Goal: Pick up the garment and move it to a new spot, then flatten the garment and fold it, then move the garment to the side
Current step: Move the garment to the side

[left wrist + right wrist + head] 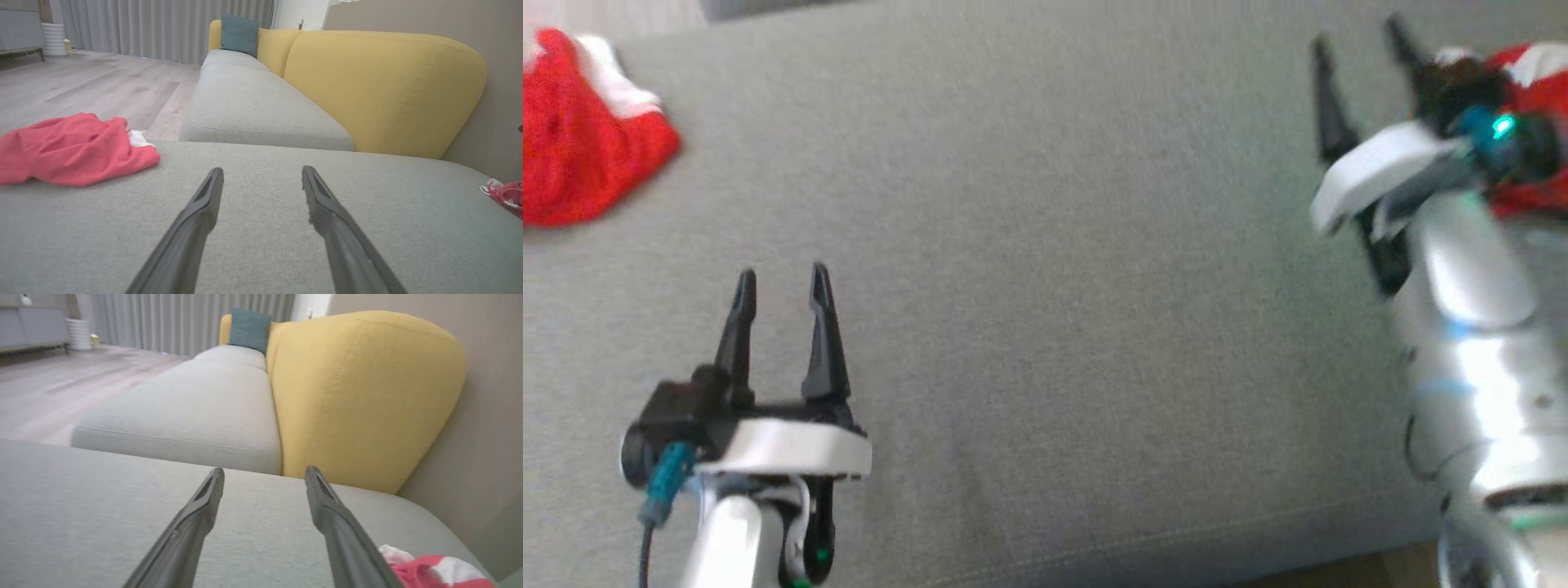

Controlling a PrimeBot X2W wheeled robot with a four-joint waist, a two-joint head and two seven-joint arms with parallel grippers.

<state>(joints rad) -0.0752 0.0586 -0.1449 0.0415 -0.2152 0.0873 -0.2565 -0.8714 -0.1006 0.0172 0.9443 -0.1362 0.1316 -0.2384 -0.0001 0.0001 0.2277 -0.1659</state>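
Note:
A crumpled red garment (pixel 580 131) with white trim lies at the far left of the grey cushion (pixel 1054 286); the left wrist view has it on the left (pixel 73 149). A second red and white garment (pixel 1531 73) lies at the far right, partly hidden by my right wrist, and shows low in the right wrist view (pixel 433 571). My left gripper (pixel 783 282) stands open over bare cushion, right of and nearer than the red garment, nothing between its fingers (pixel 204 204). My right gripper (pixel 1357 37) is open and empty, with the red and white garment just right of its fingers (pixel 339 522).
A yellow backrest (pixel 384 85) rises beyond the cushion, with a wall (pixel 490 416) to its right. More grey seat cushions (pixel 249 102) and a teal pillow (pixel 239 34) run off behind. Wooden floor (pixel 94 85) lies to the left. The cushion's front edge (pixel 1176 547) is near.

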